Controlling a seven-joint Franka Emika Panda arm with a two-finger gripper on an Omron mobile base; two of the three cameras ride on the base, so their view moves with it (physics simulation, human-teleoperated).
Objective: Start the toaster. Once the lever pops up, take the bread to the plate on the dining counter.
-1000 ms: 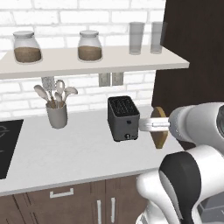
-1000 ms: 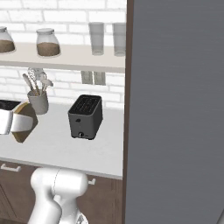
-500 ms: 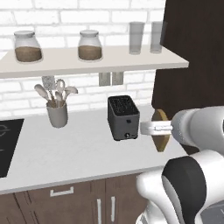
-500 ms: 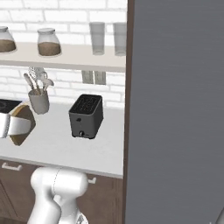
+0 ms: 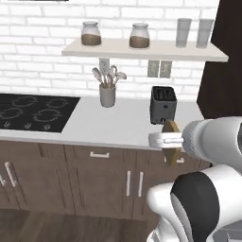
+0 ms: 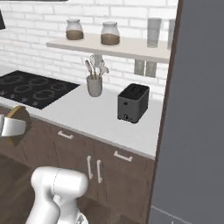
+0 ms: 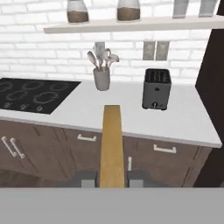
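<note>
Bread out of the toaster, plate still to reach.

Left base view: end effector pinches the bread on edge, held off the bench front; the toaster sits behind, slots seemingly empty. Right base view: bread hangs well apart from the toaster. Hand view: golden slice edge-on between the fingers; toasting looks done, delivery remains.

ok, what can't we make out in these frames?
- Plate, dining counter: out of frame in all three views.
- Bread: edge-on in the hand view, so its faces are hidden; in the left base view the end effector covers its middle.
- Toaster slots: too dark to see inside.
- Toaster lever: too small to read in any view.
</note>
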